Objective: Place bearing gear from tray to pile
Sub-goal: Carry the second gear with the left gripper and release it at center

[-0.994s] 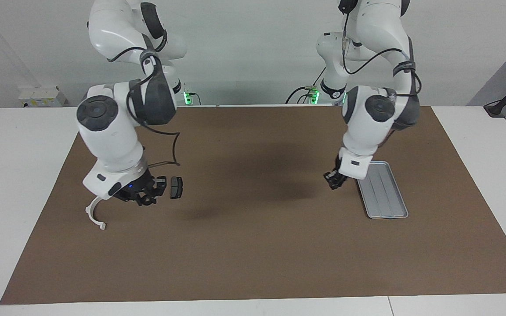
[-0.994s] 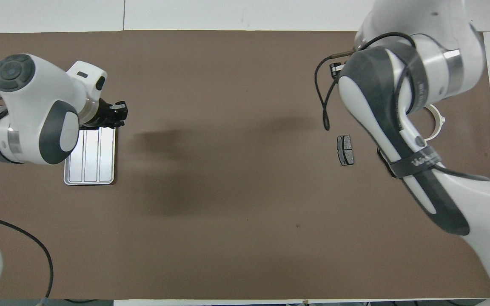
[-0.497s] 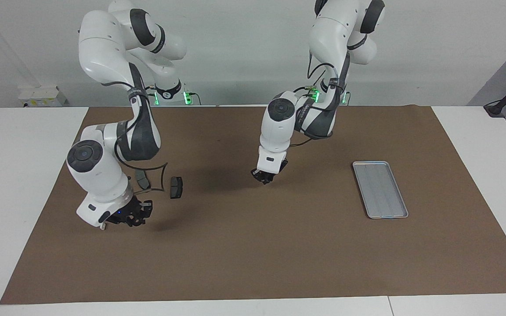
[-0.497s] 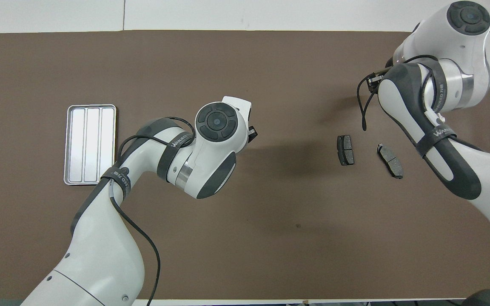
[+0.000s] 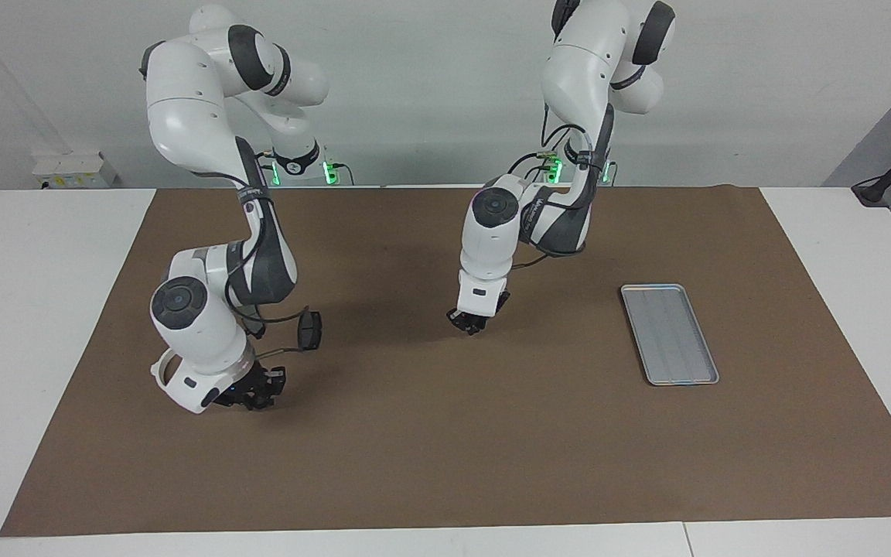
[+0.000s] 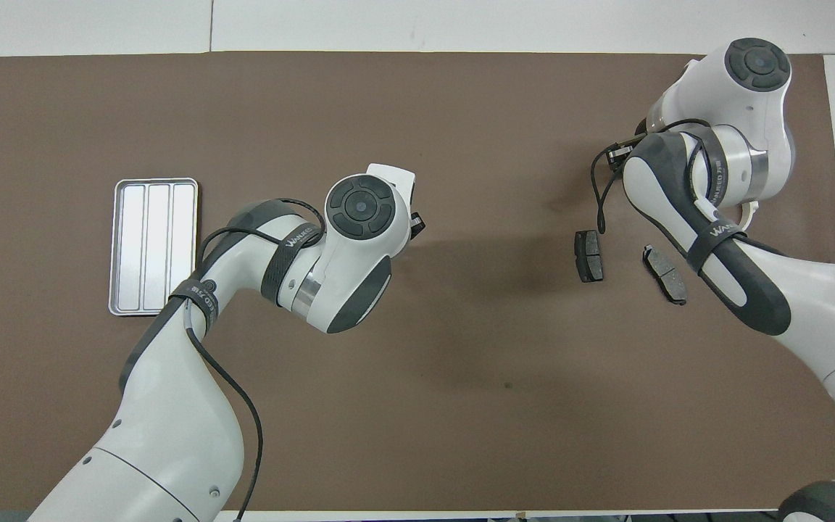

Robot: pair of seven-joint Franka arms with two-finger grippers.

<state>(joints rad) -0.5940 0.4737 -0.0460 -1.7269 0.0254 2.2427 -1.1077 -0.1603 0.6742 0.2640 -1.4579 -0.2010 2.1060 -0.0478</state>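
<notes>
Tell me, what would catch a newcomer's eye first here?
Two white arms bend low over a brown mat. The left end effector hangs over the mat's middle, the right end effector beside two dark brake pads. A bare silver tray lies toward the left arm's end.

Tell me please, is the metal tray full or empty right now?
Empty: the tray shows only its bare ridged floor in both views.

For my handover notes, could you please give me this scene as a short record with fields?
Tray: nothing in it; toward the left arm's end
Pile: two brake pads and a white bracket; toward the right arm's end
Left pincer: shut, over the middle of the mat; any load cannot be made out
Right pincer: low over the mat by the pile
</notes>
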